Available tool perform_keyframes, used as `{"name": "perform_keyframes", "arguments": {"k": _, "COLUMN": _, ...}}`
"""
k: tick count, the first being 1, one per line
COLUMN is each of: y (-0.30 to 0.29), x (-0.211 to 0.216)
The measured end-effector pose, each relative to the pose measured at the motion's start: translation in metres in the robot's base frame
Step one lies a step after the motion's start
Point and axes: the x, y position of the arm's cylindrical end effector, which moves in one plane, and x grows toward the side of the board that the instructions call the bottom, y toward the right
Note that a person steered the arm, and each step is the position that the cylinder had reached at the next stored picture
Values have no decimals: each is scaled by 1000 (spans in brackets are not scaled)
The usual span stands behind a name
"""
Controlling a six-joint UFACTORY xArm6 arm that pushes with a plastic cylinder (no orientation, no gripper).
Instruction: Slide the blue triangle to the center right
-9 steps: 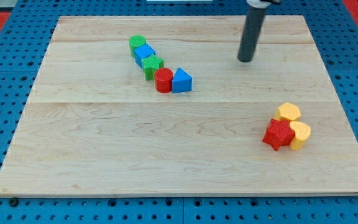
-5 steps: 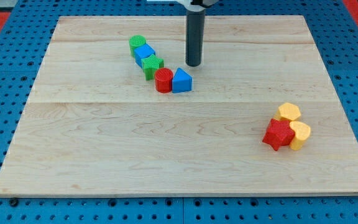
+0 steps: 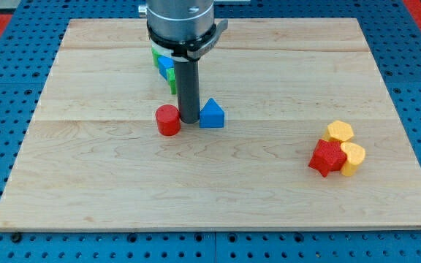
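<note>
The blue triangle [image 3: 212, 115] lies on the wooden board [image 3: 218, 190] a little left of centre. My tip [image 3: 189, 120] stands right against its left side, between it and a red cylinder [image 3: 168, 120] at the view's left. The rod rises toward the view's top and hides part of the blocks behind it.
Behind the rod a green block [image 3: 156, 52], a blue block [image 3: 166, 66] and another green block [image 3: 172, 81] show partly. At the view's right sit a red star [image 3: 327, 158] and two yellow blocks [image 3: 340, 132] [image 3: 353, 158] clustered together.
My tip moved left and toward the view's bottom, going in between the red cylinder and the blue triangle. The red cylinder was pushed down-left; the triangle shifted slightly down.
</note>
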Motion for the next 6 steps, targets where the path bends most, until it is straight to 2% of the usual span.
{"name": "perform_keyframes", "arguments": {"k": 2, "y": 11, "x": -6}}
{"name": "perform_keyframes", "arguments": {"k": 4, "y": 72, "x": -3}}
{"name": "perform_keyframes", "arguments": {"k": 6, "y": 119, "x": -18}}
